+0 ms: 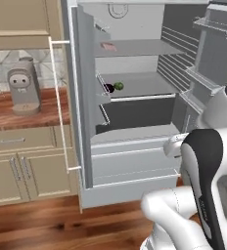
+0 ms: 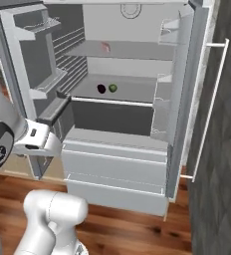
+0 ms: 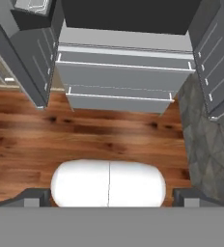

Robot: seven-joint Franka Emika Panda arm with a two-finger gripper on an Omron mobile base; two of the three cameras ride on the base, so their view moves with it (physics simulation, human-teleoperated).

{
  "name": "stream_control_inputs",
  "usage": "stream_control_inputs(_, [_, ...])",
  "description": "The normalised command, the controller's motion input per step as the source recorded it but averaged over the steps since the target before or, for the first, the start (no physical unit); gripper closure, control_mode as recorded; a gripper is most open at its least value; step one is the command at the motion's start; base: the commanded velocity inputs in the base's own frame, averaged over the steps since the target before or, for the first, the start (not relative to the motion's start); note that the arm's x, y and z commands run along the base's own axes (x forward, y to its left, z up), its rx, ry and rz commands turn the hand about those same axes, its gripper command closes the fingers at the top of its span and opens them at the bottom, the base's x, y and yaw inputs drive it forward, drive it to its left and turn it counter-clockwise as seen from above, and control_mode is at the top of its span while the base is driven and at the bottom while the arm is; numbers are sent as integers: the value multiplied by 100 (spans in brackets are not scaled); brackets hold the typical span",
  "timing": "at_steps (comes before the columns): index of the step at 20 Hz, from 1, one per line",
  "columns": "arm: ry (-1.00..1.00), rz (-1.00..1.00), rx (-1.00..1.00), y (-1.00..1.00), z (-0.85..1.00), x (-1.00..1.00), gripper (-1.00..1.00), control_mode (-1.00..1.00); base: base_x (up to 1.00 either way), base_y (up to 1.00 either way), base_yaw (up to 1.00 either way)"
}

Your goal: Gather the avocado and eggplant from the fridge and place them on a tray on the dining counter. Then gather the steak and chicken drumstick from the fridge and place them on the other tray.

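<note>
Left base view shows the fridge [image 1: 135, 97] standing open in the middle of the frame, both doors swung wide. On its middle shelf [image 1: 140, 85], toward the left, a dark eggplant [image 1: 108, 88] lies just beside a green avocado [image 1: 119, 86]. One shelf higher, at upper centre, a pink steak [image 1: 108, 47] rests by itself. Left of the fridge, a grey coffee machine [image 1: 23, 85] stands on a wooden counter [image 1: 17, 114] above pale cabinets [image 1: 22, 171]. The white arm [image 1: 203, 185] fills the lower right of this frame.

Right base view has the same eggplant [image 2: 101, 88] and avocado [image 2: 113, 87] at centre, well apart from the arm at lower left. The steak [image 2: 105, 47] sits above them.

Hand view looks down at the fridge drawers [image 3: 123, 77] along the top and wood floor [image 3: 85, 130] across the middle. The gripper's fingertips barely show at the bottom corners, well apart, so the fingers are spread open.
</note>
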Motion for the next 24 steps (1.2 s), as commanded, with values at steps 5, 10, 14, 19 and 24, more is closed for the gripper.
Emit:
stream_control_inputs(5, [0, 0, 0, 0, 0, 0, -100, 100, 47, -45, 13])
stream_control_inputs(10, [0, 0, 0, 0, 0, 0, -100, 100, 37, -51, 1])
stream_control_inputs(14, [0, 0, 0, 0, 0, 0, -100, 100, 53, -19, -3])
stream_control_inputs(19, [0, 0, 0, 0, 0, 0, -100, 100, 60, 0, -13])
stream_control_inputs(24, [0, 0, 0, 0, 0, 0, -100, 100, 46, 0, -16])
